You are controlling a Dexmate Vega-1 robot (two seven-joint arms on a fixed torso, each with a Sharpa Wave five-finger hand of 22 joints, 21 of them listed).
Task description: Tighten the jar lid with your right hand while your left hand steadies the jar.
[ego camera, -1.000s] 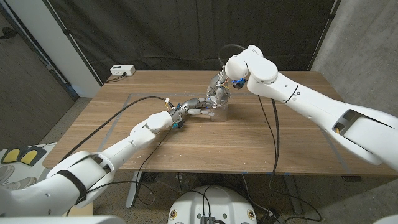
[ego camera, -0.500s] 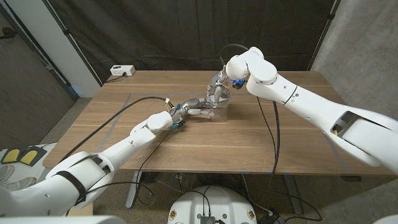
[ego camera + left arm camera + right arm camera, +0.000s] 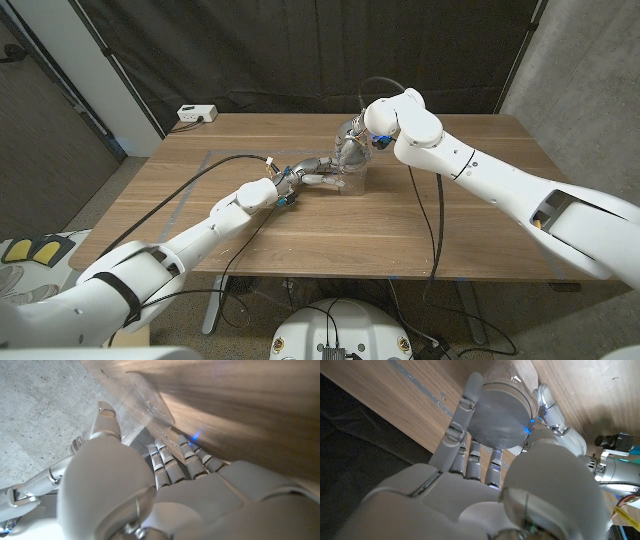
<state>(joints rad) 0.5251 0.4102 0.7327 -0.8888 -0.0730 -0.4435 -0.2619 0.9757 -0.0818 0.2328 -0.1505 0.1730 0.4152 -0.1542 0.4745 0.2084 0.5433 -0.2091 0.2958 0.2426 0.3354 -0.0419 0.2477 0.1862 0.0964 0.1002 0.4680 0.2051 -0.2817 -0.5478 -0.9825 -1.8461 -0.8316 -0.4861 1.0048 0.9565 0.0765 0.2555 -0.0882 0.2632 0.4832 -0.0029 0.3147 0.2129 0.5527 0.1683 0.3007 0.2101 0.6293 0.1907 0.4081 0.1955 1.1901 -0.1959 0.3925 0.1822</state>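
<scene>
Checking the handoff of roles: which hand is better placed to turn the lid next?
The right hand: its fingers already wrap the grey lid from above, while the left hand grips the clear jar at its side.

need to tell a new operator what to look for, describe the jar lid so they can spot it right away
Start at the wooden table and follow both white arms to where they meet near its middle, at a clear jar. The left hand holds the jar's side; the right hand comes down over its top. The jar lid is the round, flat grey disc between the right hand's fingers, the one opaque part of the see-through jar.
</scene>
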